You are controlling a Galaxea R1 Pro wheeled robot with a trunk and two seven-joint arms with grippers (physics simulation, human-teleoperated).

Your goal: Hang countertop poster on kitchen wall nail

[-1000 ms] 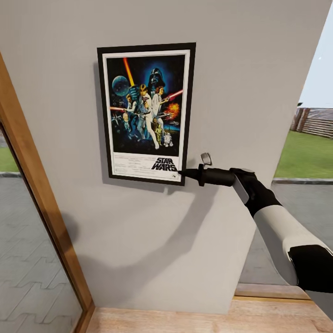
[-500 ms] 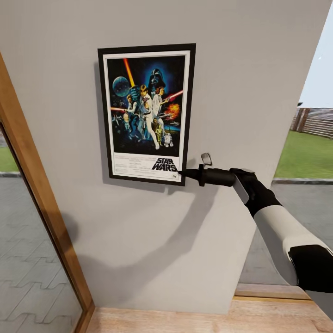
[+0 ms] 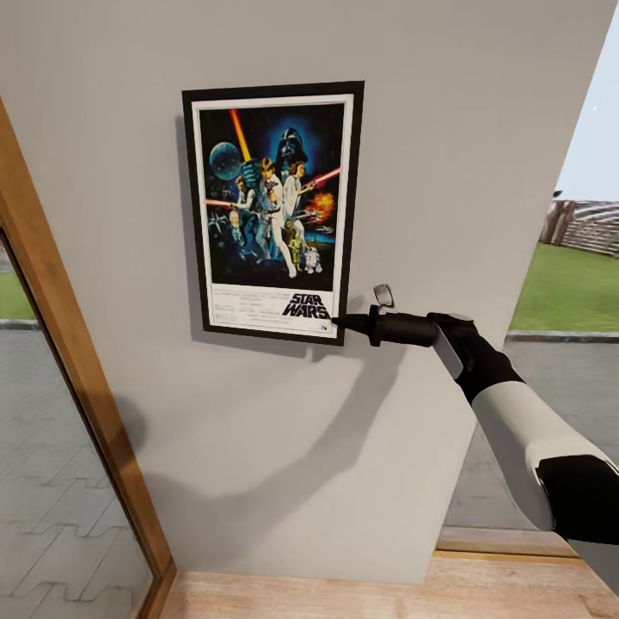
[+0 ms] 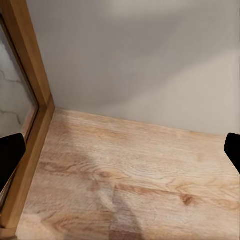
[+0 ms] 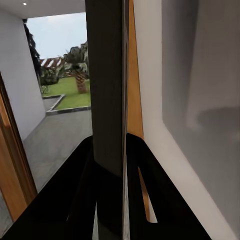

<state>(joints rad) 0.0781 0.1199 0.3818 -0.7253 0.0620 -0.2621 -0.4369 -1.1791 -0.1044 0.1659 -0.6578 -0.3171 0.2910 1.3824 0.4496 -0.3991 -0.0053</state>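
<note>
The poster [image 3: 272, 211] is hiding its wall nail; picture edges are cutting the left end effector's [image 4: 120, 150] fingertips [image 4: 10, 152].

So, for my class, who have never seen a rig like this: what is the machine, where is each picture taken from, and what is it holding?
It is a simulated two-armed robot on wheels. The big picture comes from its head camera: its right pincer grips the bottom right corner of a framed poster set flat against a grey wall. The right wrist camera looks along the pincer, seeing the poster edge-on between its fingers. The left wrist camera looks down at a wooden floor, with the fingertips spread apart and holding nothing.
</note>
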